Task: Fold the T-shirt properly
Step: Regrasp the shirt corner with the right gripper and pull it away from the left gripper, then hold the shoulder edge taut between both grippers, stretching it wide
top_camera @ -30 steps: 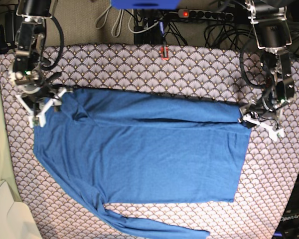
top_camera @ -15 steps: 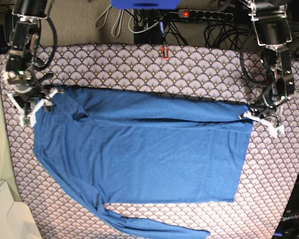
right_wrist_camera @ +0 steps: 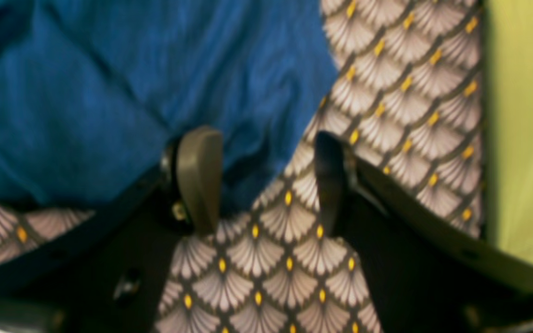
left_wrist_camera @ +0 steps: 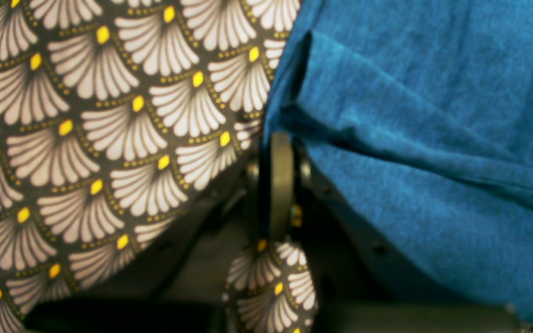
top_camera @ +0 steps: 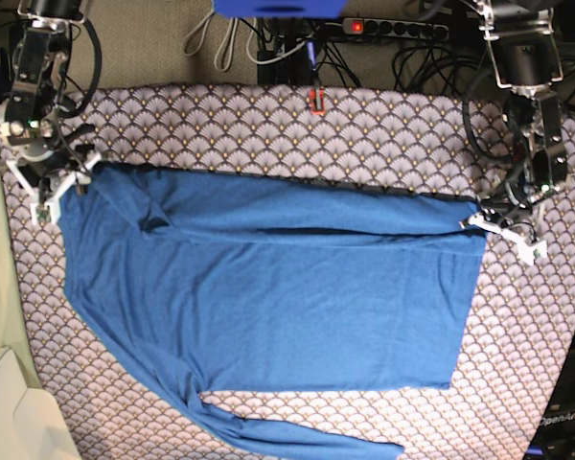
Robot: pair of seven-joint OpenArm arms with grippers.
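The blue T-shirt [top_camera: 287,297] lies spread flat across the table, with one long sleeve trailing to the near edge. On the base view's right, my left gripper [top_camera: 503,228] is at the shirt's far right corner. The left wrist view shows that gripper [left_wrist_camera: 279,138] shut, with the T-shirt's edge [left_wrist_camera: 433,138] pinched at its tips. At the shirt's far left corner is my right gripper [top_camera: 53,187]. The right wrist view shows it [right_wrist_camera: 264,143] open, one finger over the T-shirt [right_wrist_camera: 109,92], the other over the patterned cloth, the shirt's edge between them.
A grey-white scallop-patterned cloth [top_camera: 364,125] covers the table. A small red object [top_camera: 316,101] sits at its far edge, and a power strip with cables [top_camera: 393,29] lies beyond. A white box [top_camera: 10,422] stands at the near left, beside a pale green surface [right_wrist_camera: 525,138].
My left gripper has shut on the shirt's right corner. The right arm has moved up and left, and the shirt's corner there now reaches further left.
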